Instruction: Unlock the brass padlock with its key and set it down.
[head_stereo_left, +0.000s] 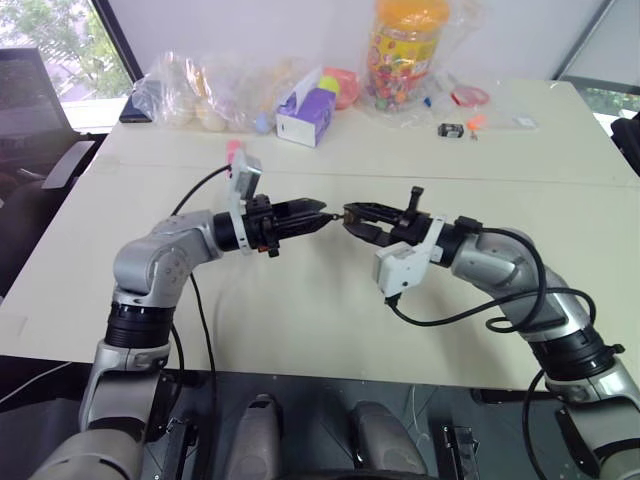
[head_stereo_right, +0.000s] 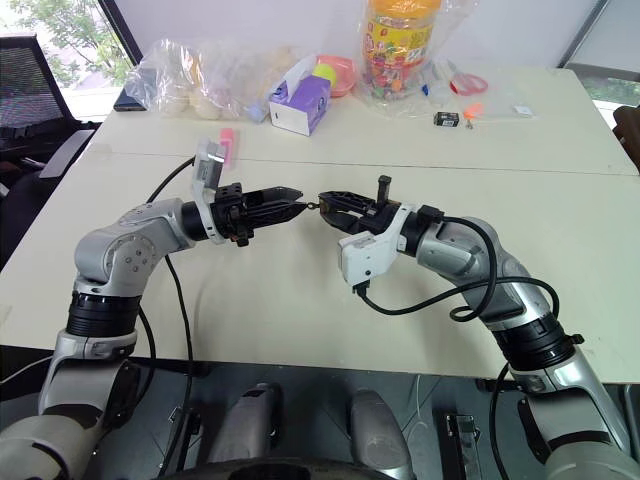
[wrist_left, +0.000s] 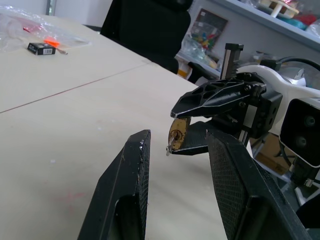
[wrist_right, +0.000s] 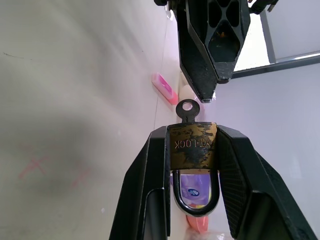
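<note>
Two robot arms meet above a pale table (head_stereo_left: 300, 330), fingertips almost touching. The right gripper (wrist_right: 192, 145) clamps a padlock (wrist_right: 193, 146) between its two fingers, squeezing the worn brass body from both sides. The padlock's long axis runs along the fingers: its silvery shackle (wrist_right: 195, 202) loops back toward the wrist, while the keyhole end faces outward at the fingertips. A key (wrist_right: 188, 111) sits in that end, its round bow sticking out beyond the fingers toward the other arm.

The left gripper (head_stereo_left: 318, 216) points level at the key, tips just short of the bow and not touching it. Its fingers stand parted with nothing between them.

Well beyond both grippers, on the far side of the table, stands a tall clear jar (head_stereo_left: 408, 52) full of colourful sweets. Near it lie a purple tissue box (head_stereo_left: 306, 112), clear bags (head_stereo_left: 200, 88) with pale round items inside, and a small black box (head_stereo_left: 451, 129).
</note>
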